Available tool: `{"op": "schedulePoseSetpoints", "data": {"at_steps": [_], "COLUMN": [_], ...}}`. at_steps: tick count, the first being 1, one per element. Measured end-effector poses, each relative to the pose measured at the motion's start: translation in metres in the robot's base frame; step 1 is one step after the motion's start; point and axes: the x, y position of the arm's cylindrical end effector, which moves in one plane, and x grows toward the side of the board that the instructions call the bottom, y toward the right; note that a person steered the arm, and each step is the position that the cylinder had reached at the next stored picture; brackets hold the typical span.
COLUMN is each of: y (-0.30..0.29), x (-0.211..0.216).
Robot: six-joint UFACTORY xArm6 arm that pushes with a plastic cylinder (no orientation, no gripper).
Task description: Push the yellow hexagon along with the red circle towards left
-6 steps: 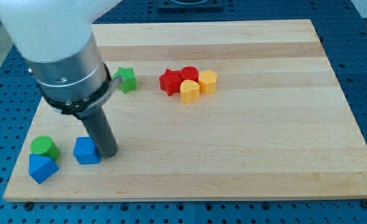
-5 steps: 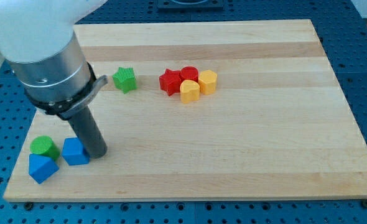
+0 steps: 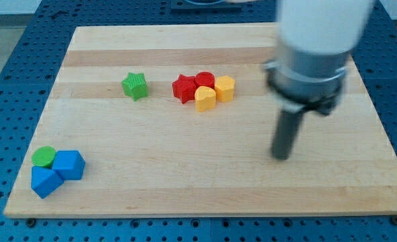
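1. Your targets sit far of the counter's [image 3: 185, 188] centre: the yellow hexagon [image 3: 225, 88] touches the red circle [image 3: 204, 81] on its right.
2. Bring my tip [image 3: 280, 156] to the hexagon's right side, then push straight left so both travel together.
3. The rod stands upright, well right and nearer than the cluster.
4. No fingers exist: nothing is grasped.

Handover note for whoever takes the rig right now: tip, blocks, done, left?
My tip is on the board, to the view's right and below the cluster, touching no block.
Yellow hexagon sits at the cluster's right end, against the red circle; red star and yellow heart adjoin.
Done: no push visible yet.
Left: get right of the hexagon, push left.
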Motion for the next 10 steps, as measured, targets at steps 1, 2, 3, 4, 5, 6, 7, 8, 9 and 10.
{"op": "schedulePoseSetpoints", "data": {"at_steps": [1,2,3,4,5,6,7,8,9,10], "y": [0.029,-0.008,-0.053,-0.059,-0.073,-0.094,-0.114,-0.132,-0.138,-0.155], "x": [-0.102,-0.132,-0.129,-0.129,-0.12,-0.116,-0.116,-0.114,-0.095,-0.082]}}
